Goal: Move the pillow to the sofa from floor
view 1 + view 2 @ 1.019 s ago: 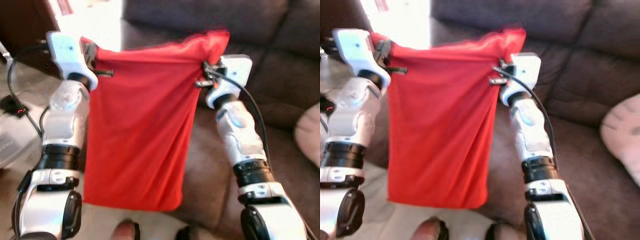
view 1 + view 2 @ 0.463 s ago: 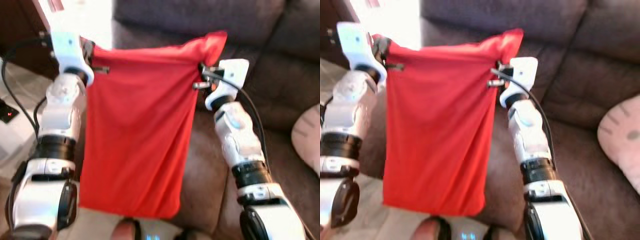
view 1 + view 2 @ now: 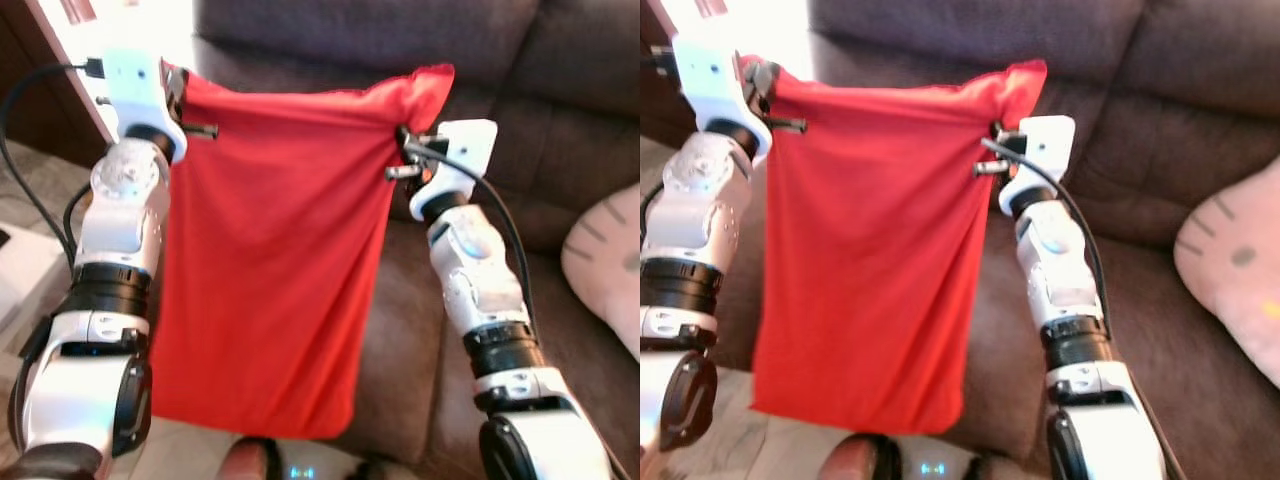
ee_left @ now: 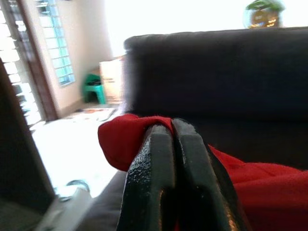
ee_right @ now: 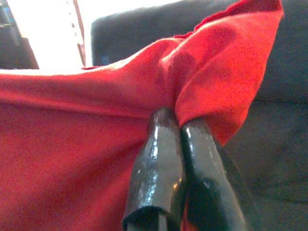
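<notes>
In the left eye view, a red pillow (image 3: 270,250) is held up by its two upper corners in front of the dark brown sofa (image 3: 560,150), its limp fabric hanging down between the two silver arms. The left gripper (image 3: 178,95) is pinched on the upper left corner and the right gripper (image 3: 408,135) on the upper right corner. A pale cushion (image 3: 605,265) with whisker marks is seen lying on the sofa seat at the right.

In the right eye view, the same scene is shown, with pale floor (image 3: 710,440) below the pillow's lower edge.

In the left wrist view, the two black fingers (image 4: 154,183) are pressed together on a bunched red corner.

In the right wrist view, the fingers (image 5: 161,168) are likewise clamped on gathered red fabric.
</notes>
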`<state>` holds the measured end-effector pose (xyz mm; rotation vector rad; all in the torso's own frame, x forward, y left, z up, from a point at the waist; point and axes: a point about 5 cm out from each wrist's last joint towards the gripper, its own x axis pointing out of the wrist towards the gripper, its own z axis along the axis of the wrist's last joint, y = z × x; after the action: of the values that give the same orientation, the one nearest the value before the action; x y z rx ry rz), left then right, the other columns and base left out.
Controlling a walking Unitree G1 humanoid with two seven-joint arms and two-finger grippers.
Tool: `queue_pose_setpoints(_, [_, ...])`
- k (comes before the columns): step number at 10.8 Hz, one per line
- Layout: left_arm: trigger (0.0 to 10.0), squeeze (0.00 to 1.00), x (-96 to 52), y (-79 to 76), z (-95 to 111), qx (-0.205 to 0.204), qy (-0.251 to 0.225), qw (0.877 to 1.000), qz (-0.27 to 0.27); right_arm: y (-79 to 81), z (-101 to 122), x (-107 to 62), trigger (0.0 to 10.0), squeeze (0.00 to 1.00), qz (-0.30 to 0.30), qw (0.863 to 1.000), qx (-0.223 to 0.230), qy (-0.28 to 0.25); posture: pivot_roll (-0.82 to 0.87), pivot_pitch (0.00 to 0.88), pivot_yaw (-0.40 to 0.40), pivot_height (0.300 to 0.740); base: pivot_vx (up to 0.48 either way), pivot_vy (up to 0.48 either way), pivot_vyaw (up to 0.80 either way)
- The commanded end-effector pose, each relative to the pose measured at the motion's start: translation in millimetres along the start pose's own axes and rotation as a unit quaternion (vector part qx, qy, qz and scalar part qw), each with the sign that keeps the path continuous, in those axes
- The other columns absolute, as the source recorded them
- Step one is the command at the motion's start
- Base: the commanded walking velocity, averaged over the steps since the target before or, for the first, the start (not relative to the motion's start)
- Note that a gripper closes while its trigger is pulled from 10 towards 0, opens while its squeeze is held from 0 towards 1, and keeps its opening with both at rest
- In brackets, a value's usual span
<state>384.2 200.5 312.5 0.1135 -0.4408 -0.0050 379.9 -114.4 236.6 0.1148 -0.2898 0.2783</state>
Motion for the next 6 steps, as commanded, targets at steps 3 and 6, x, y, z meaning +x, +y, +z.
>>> queue_pose_setpoints(3, [10.0, 0.0, 3.6, 14.8, 32.6, 0.01, -0.073, 0.997, 0.031, -11.0, 14.8, -0.6, 10.0, 0.0, -0.021, 0.999, -0.002, -0.031, 0.14, 0.169, -0.009, 0.703, 0.437, 0.0, 0.0])
queue_pose_setpoints(6, [10.0, 0.0, 4.6, 11.6, 40.0, 0.01, -0.085, 0.996, 0.023, -10.0, 13.8, -1.6, 10.0, 0.0, -0.019, 0.999, -0.001, -0.03, 0.14, 0.169, -0.006, 0.703, 0.444, 0.0, 0.0])
